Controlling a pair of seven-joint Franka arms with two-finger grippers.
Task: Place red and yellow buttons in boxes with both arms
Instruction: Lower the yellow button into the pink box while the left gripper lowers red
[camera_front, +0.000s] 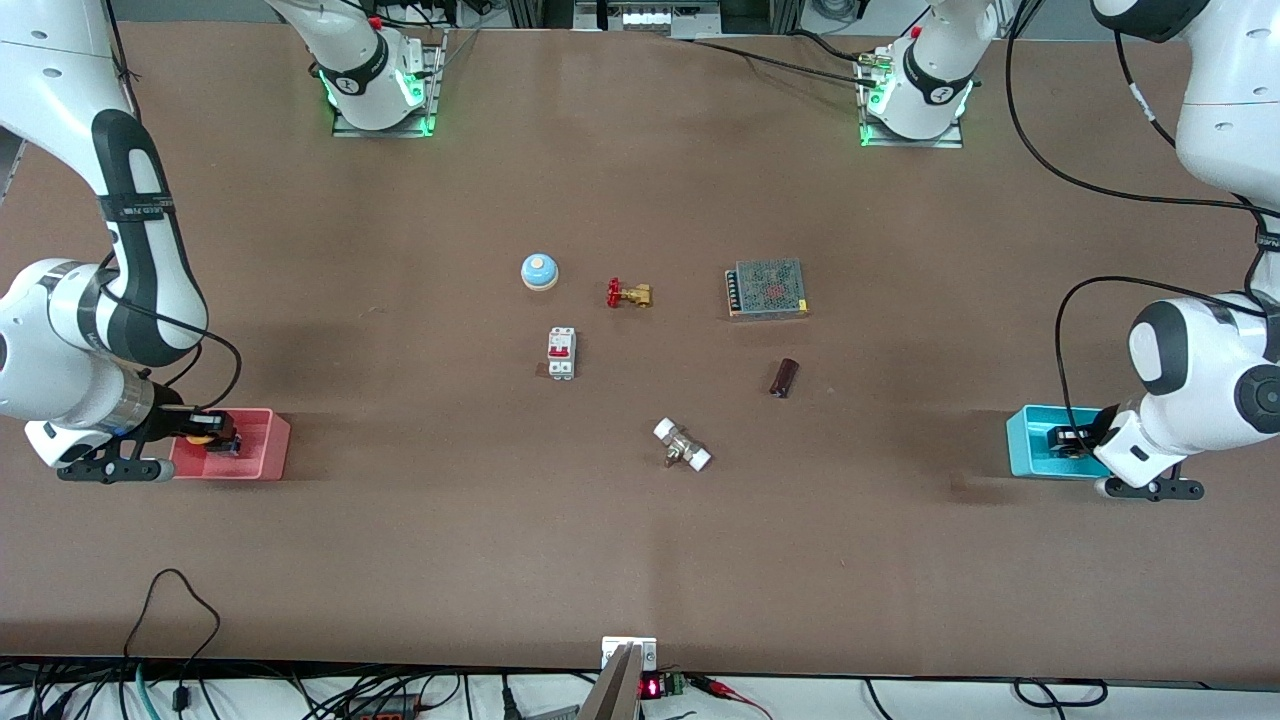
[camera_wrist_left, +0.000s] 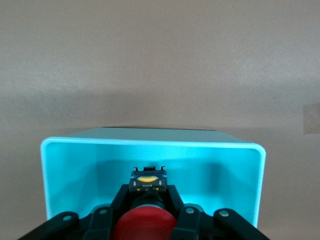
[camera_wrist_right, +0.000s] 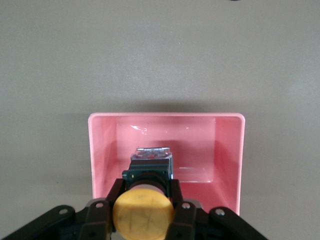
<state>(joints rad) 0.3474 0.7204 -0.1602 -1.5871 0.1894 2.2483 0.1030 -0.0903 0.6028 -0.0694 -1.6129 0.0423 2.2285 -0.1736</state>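
Over the cyan box (camera_wrist_left: 55, 165) and pink box (camera_wrist_right: 102, 150), each end effector (camera_wrist_left: 150, 210) (camera_wrist_right: 145, 212) grips its button (camera_wrist_left: 142, 227) (camera_wrist_right: 143, 215).

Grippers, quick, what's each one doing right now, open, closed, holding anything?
Left gripper: shut on the red button, over the cyan box.
Right gripper: shut on the yellow button, over the pink box.

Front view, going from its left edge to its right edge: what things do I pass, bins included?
Pink bin → bell → breaker → brass valve → white-capped fitting → power supply → brown cylinder → cyan bin.
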